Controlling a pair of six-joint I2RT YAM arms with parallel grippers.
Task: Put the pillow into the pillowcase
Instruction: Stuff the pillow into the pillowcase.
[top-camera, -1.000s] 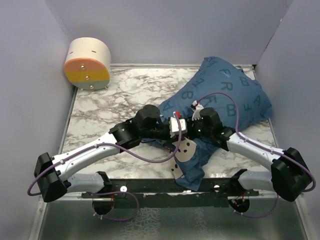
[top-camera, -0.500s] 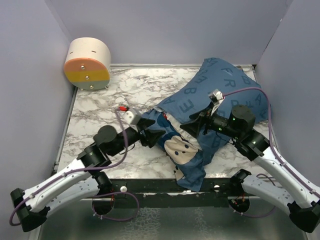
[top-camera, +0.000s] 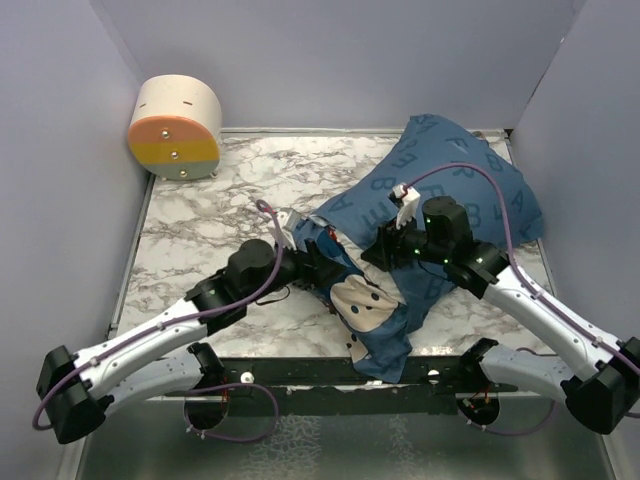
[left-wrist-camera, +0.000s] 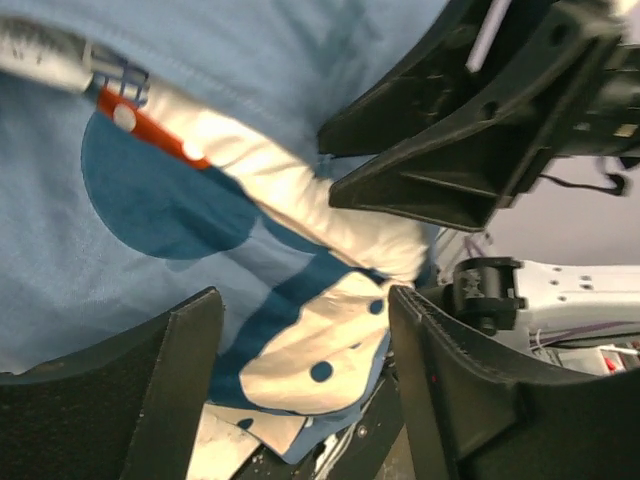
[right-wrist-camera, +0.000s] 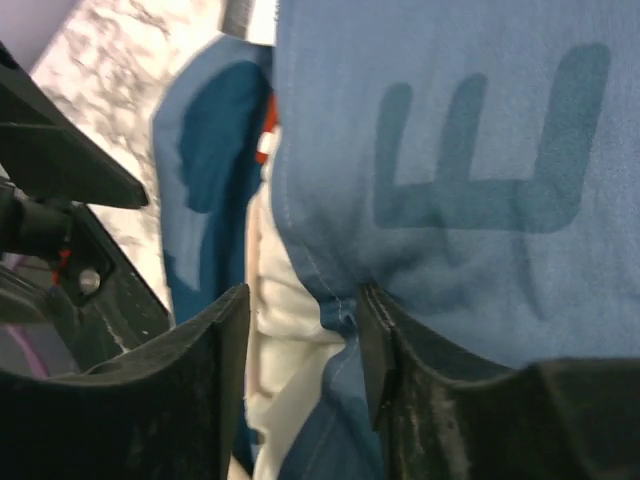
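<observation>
The dark blue pillowcase (top-camera: 470, 180), printed with letters and a cream mouse face, lies bulging at the back right, and its loose end hangs over the front edge. Of the pillow only a white wrinkled strip (right-wrist-camera: 285, 300) shows at the case's mouth, and the left wrist view has it too (left-wrist-camera: 290, 190). My left gripper (top-camera: 322, 262) stands open in front of the mouth, the mouse-face cloth (left-wrist-camera: 310, 340) behind its gap (left-wrist-camera: 305, 370). My right gripper (top-camera: 375, 250) faces it, jaws apart (right-wrist-camera: 305, 370) around the pillow's edge and the pillowcase hem (right-wrist-camera: 345, 320).
A round beige drum with an orange and yellow face (top-camera: 177, 128) stands at the back left corner. The marble tabletop (top-camera: 200, 230) is walled in by grey panels on three sides. A black rail (top-camera: 300, 372) runs along the front edge.
A second ago both grippers met at the pillowcase mouth, the left one shut. They drew apart and opened, and both have now moved back in to the mouth, the right jaws narrower.
</observation>
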